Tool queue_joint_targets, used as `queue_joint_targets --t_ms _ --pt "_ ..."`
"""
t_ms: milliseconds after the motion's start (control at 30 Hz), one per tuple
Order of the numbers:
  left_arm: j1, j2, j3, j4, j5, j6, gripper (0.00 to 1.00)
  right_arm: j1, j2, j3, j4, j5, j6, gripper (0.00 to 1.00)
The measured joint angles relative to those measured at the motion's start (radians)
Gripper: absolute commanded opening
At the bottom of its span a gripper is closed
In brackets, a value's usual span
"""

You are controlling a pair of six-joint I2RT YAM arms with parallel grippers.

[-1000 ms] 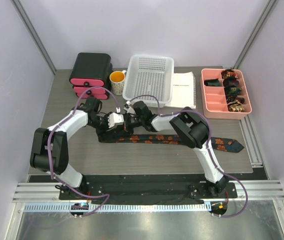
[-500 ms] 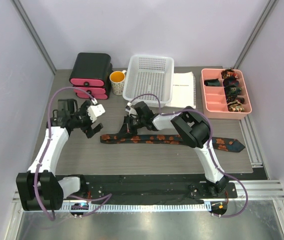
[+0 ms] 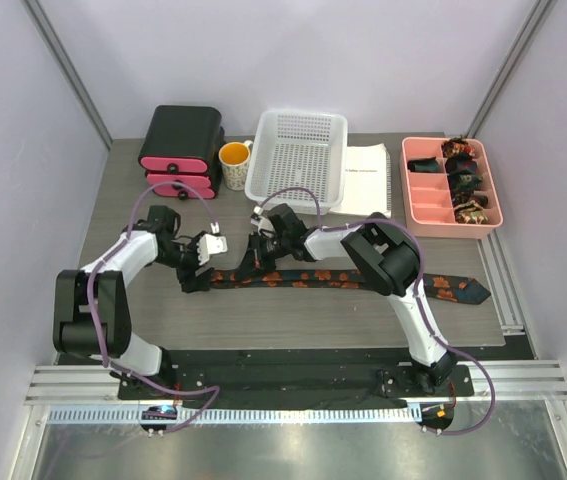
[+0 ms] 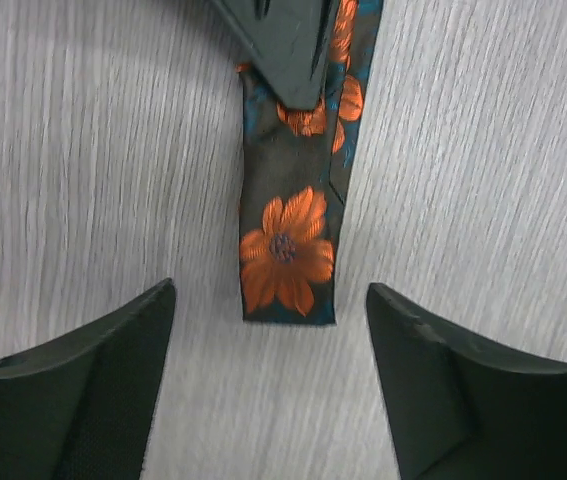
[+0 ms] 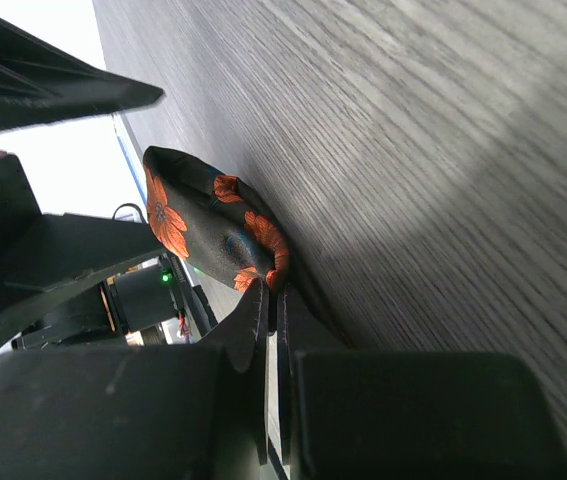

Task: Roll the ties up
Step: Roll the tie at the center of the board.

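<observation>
A long dark tie (image 3: 363, 279) with orange flowers lies flat across the table, its pointed end at the right. My right gripper (image 3: 256, 254) is shut on the tie near its left end; the right wrist view shows the fabric (image 5: 195, 226) bunched at the closed fingertips (image 5: 261, 300). My left gripper (image 3: 197, 270) is open at the tie's left tip. In the left wrist view the square end (image 4: 288, 258) lies just between its two fingers (image 4: 93, 385), untouched. Several rolled ties (image 3: 466, 182) sit in the pink tray (image 3: 424, 190).
Along the back stand a black and pink box (image 3: 181, 140), an orange mug (image 3: 234, 160), a white basket (image 3: 298, 155) and a white booklet (image 3: 368, 180). The pink tray is at the back right edge.
My left gripper let go beside the right gripper, swung out to the left with jaws wide, then came back to the tie's left tip. The right gripper stayed shut on the tie.
</observation>
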Motion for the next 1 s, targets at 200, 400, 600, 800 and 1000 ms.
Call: queue_joint_targets --t_ms 200,400,600,800,1000 --pt "-0.035 0.059 0.047 -0.013 -0.010 0.039 0.51 0.000 0.000 0.000 0.000 -0.001 0.000 0.03" --pt "-0.064 0.060 0.065 -0.037 -0.010 0.034 0.39 0.000 0.000 0.000 0.007 -0.006 0.008 0.11" --pt "-0.150 0.058 0.102 -0.048 -0.009 0.005 0.38 0.000 0.000 -0.001 0.029 -0.028 0.040 0.37" --pt "-0.198 0.072 0.116 -0.055 -0.024 -0.015 0.36 -0.010 -0.023 -0.024 0.034 -0.062 0.064 0.48" --pt "-0.211 0.142 0.134 -0.054 -0.050 -0.019 0.33 -0.043 -0.079 -0.068 -0.019 -0.085 0.060 0.51"
